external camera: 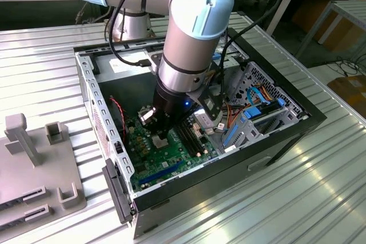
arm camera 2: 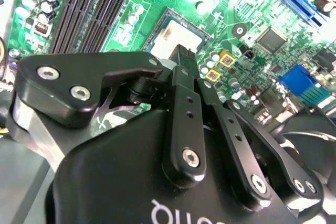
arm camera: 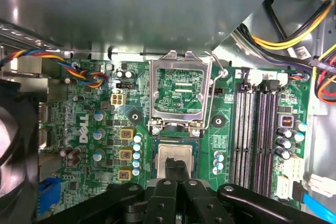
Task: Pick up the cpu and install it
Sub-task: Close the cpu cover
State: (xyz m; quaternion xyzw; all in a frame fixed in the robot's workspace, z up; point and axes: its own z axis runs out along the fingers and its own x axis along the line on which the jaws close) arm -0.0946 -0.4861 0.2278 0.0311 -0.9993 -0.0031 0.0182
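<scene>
gripper [arm camera: 176, 163]: fingers pressed together, tips over cpu [arm camera: 160, 156], contact unclear | cpu: flat in socket [arm camera: 176, 131], mid-motherboard [arm camera: 105, 145] | hinged plate [arm camera: 181, 90]: flipped open

motherboard [arm camera: 105, 145]: green, lying flat below a grey metal case wall [arm camera: 131, 9].
socket plate [arm camera: 176, 121]: metal frame, swung open, hinged at the edge just beside the cpu.
cpu [arm camera: 176, 150]: silver-grey square, seated flat in the socket recess.
gripper [arm camera: 176, 166]: black, fingertips pressed together over the cpu's middle; contact cannot be told.
memory slots [arm camera: 257, 135]: long, black, parallel, near the socket.
wire bundle [arm camera: 84, 72]: twisted, multicoloured, at the board's edge.
</scene>
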